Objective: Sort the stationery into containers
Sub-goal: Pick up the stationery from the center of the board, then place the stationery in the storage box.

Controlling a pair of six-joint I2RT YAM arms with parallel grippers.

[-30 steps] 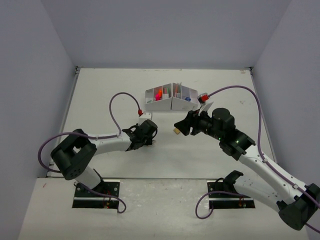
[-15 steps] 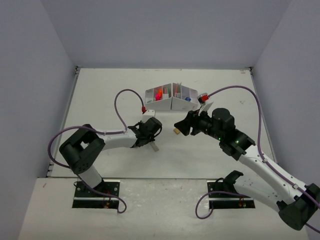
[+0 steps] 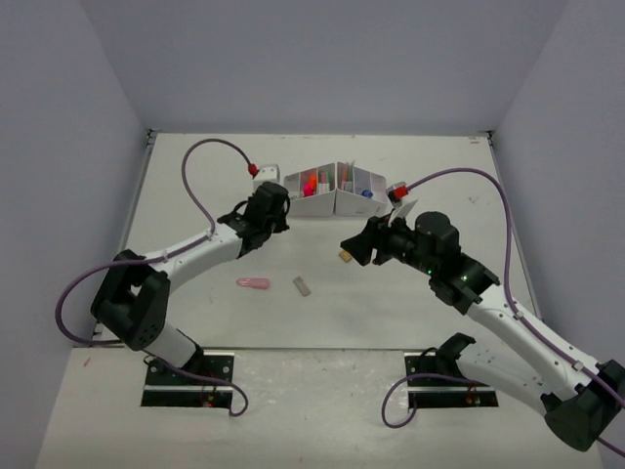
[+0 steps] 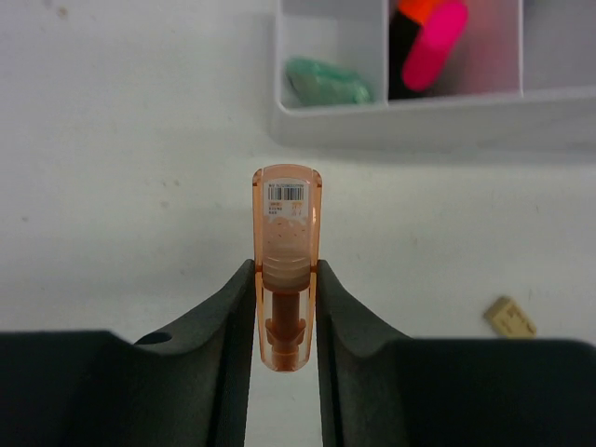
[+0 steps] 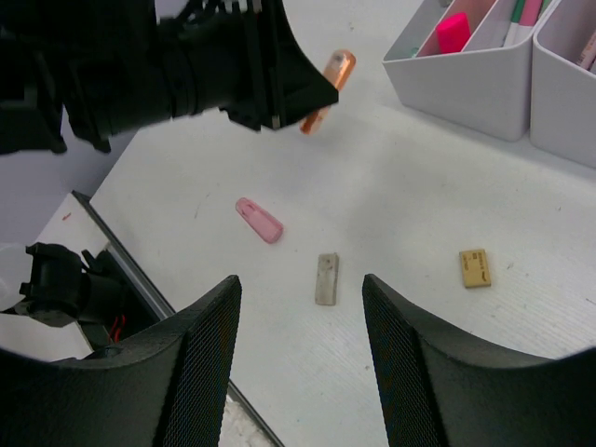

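My left gripper (image 3: 277, 209) is shut on a peach translucent piece (image 4: 287, 244) and holds it above the table just short of the white organiser box (image 3: 332, 203). In the left wrist view the gripper (image 4: 285, 279) faces the box wall (image 4: 419, 126). A green piece (image 4: 326, 82) and a pink-ended highlighter (image 4: 433, 42) lie in its compartments. The held piece also shows in the right wrist view (image 5: 328, 79). My right gripper (image 3: 356, 246) is open and empty above the table (image 5: 300, 284). A pink piece (image 3: 253, 283), a grey piece (image 3: 303, 285) and a tan piece (image 3: 345, 257) lie loose.
In the right wrist view the pink piece (image 5: 259, 220), grey piece (image 5: 326, 278) and tan piece (image 5: 474, 268) lie in a row below the box (image 5: 475, 88). The left arm's purple cable (image 3: 200, 166) arcs over the left of the table. The table's near edge (image 5: 149, 279) is close.
My left arm has swung from the table's middle up toward the organiser box with the peach piece. The pink and grey pieces now lie uncovered. The right arm has not moved.
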